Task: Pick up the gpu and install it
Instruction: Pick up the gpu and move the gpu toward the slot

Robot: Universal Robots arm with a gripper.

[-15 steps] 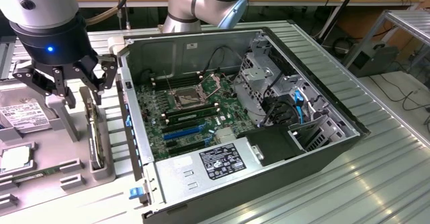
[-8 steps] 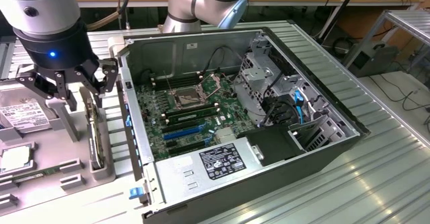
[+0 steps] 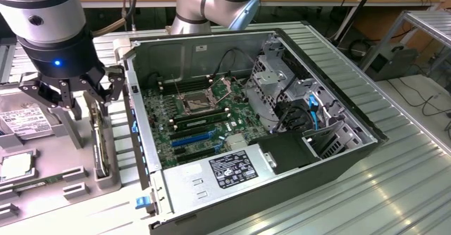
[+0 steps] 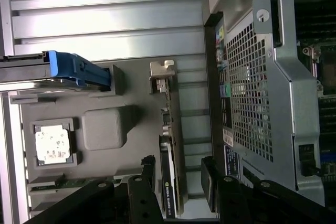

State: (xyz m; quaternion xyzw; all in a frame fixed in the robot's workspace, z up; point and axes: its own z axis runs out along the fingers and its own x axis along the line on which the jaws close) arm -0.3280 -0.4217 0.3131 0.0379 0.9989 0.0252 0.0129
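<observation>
The gpu (image 3: 101, 140) stands on edge in a slot of the grey parts tray (image 3: 49, 203), at the exterior view's left, just beside the open computer case (image 3: 246, 113). In the wrist view the gpu (image 4: 171, 145) is a thin black and brownish-grey card seen edge-on, with its silver bracket (image 4: 160, 74) at one end. My gripper (image 3: 77, 105) hangs directly above the card and is open. In the wrist view my gripper (image 4: 178, 182) has one black finger (image 4: 147, 179) on each side of the card's edge, not touching it.
On the tray lie a hard drive with a white label (image 3: 21, 121), a processor (image 4: 52, 142) and a memory stick (image 3: 35, 182). A blue-handled drive caddy (image 4: 63, 69) sits on the tray. The case's rear wall (image 4: 252, 93) stands close beside the card.
</observation>
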